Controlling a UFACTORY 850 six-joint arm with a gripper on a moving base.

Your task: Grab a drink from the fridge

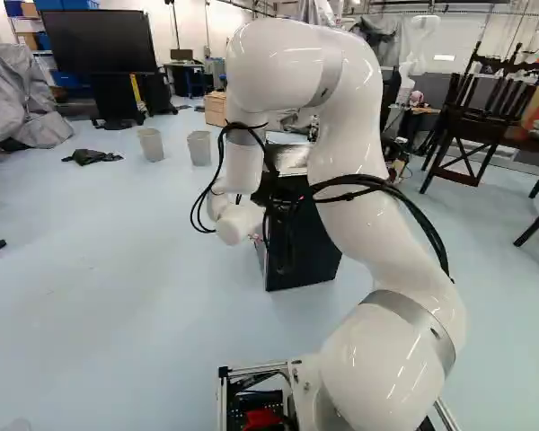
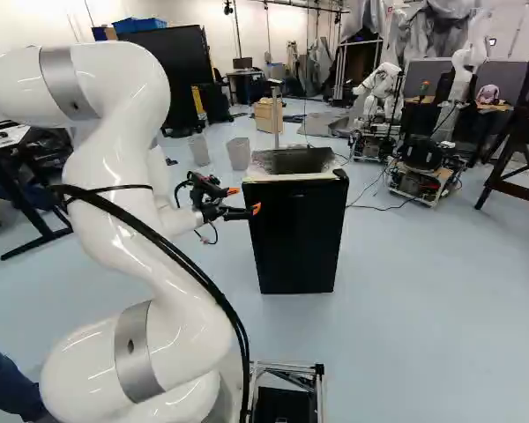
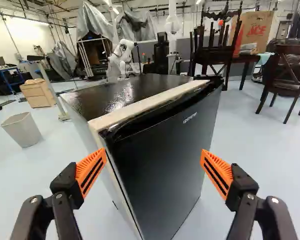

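The black fridge stands on the floor with its door closed; no drink shows in any view. My gripper is level with the upper part of the fridge, on its left side in the right base view. In the wrist view my gripper is open, its orange pads wide apart with nothing gripped. The fridge fills the space ahead of and beyond the fingers, one front corner edge and the dark door facing me. In the left base view the arm partly hides the fridge.
Two grey bins and a wooden cabinet stand behind the fridge. Another robot is farther back. Dark wooden chairs stand off to one side. A black desk is left of the arm in the right base view.
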